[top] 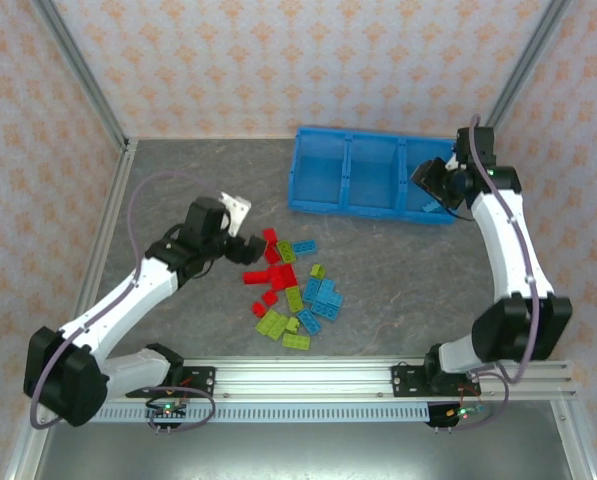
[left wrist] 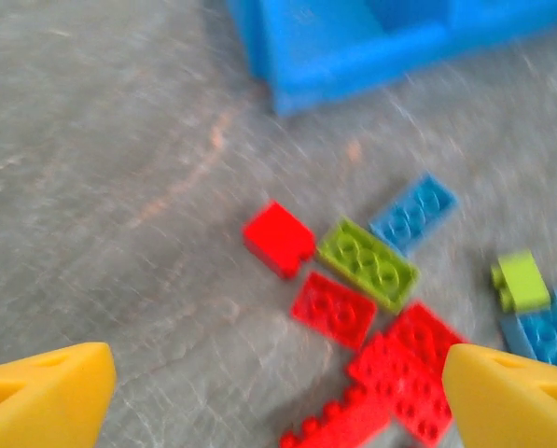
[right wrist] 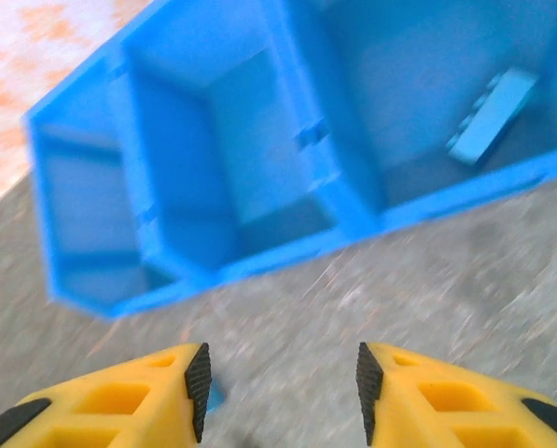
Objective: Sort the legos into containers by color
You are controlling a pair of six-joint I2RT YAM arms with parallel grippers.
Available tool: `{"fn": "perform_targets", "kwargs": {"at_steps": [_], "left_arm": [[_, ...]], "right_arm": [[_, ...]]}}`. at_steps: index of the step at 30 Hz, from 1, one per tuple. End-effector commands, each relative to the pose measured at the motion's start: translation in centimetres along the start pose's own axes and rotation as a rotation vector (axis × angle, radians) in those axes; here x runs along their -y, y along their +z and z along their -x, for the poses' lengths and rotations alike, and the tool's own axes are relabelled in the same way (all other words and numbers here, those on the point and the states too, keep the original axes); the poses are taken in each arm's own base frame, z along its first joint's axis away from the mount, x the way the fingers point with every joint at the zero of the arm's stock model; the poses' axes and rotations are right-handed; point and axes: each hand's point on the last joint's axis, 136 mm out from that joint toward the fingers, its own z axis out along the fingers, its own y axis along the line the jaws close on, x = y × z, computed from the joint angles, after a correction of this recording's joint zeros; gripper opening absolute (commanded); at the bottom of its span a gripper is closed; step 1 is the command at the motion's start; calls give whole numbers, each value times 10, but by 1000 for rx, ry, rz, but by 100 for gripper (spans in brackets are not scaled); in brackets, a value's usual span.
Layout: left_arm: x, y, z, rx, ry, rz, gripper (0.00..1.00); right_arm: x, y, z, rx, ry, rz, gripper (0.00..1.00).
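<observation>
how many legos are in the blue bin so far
1: a light blue brick in the right compartment of the bin. The middle compartment and left compartment look empty. Part of the right one is cut off, so more may be hidden.

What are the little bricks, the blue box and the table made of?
The legos look like hard, glossy plastic: solid bright colors, molded studs. The bin looks like smooth, slightly see-through plastic with thin molded walls. The table top is grey and mottled, perhaps stone-look laminate.

Left gripper (left wrist: 276, 373) fingers (left wrist: 45, 392) spread wide; right gripper (right wrist: 281, 387) fingers (right wrist: 147, 401) parted, empty.
</observation>
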Motion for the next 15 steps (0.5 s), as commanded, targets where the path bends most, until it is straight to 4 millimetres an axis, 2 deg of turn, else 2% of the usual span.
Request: {"fn": "perform_targets", "kwargs": {"at_steps": [1,4,8,11,15], "left_arm": [[-30,2,-6,-82,-405,212,87],[-31,21,-6,-132,-585,255,87],[-31,54,-12,-237,-750,326,89],[-21,87,-22,-342,-789,315,89],[-8,123,-29,-376,-817,297,85]], "right_arm": [[-23,-18,-61,-150,-3,90,51],[-38,-28,-98,-240,17,151,56],[-51,-40,-134,-308,-23,163,75],[-58,-44,-150,-328,-79,154,88],[-59,-46,-159,-318,-86,159,91]]}}
